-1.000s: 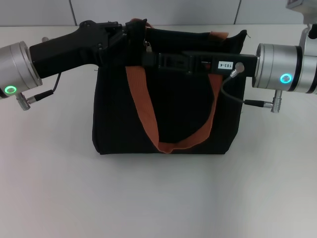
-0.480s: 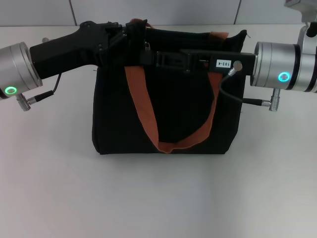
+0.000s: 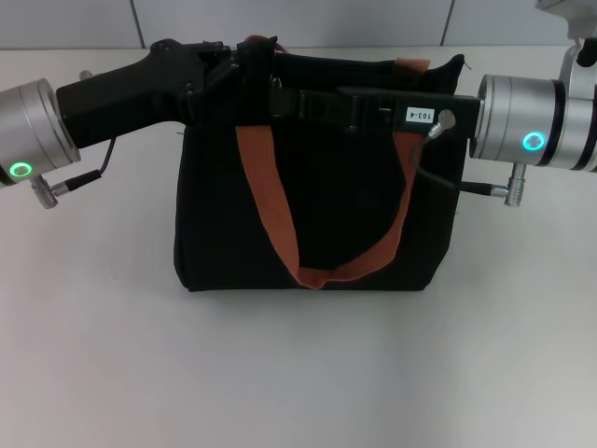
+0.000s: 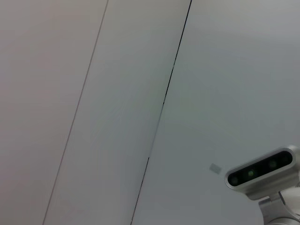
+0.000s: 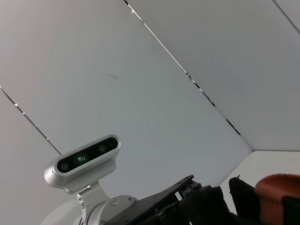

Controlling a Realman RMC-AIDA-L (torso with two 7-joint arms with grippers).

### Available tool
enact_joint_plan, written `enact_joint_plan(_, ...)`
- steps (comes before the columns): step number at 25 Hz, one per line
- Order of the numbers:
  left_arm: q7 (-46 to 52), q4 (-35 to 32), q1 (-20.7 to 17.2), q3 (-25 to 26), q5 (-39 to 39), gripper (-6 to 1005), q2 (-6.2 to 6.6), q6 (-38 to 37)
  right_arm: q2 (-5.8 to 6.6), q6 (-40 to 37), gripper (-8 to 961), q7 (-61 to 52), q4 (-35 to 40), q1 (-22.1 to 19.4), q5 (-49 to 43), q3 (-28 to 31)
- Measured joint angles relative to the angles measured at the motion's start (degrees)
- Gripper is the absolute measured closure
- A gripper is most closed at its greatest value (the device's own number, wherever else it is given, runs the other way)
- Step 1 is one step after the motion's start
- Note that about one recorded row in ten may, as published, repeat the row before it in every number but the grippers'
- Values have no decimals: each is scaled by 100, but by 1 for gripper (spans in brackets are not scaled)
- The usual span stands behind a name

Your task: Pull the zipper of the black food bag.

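Both claws at black food bag (image 3: 317, 205) top (fingers hidden) | left claw (image 3: 252, 70) | right claw (image 3: 280, 101)

The black food bag (image 3: 317, 215) stands upright on the white table, boxy, its rust-orange strap looping down its front face. Along its top edge, near the left end, the small silver zipper (image 3: 277, 86) shows.

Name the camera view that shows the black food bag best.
The head view: the whole black food bag stands on the table there, orange strap down its front, with the left gripper and right gripper at its top edge. The right wrist view catches only a dark corner and some orange strap. The left wrist view shows none of it.
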State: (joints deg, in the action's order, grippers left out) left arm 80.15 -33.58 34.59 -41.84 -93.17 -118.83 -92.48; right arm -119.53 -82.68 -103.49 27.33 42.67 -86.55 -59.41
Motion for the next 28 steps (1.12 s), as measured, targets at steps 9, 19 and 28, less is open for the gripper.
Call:
enact_joint_plan(9, 0, 0, 4, 5, 0, 974, 0, 5, 5, 120, 943, -67, -4, 13, -16, -14)
enact_joint_plan(19, 0, -26, -4, 22, -1, 974, 9, -22, 44, 118, 954, -412, 269, -13, -219, -23)
enact_joint_plan(28, 0, -58, -33, 7, 144, 974, 22, -95, 48, 158, 952, -596, 341, -94, -298, 51)
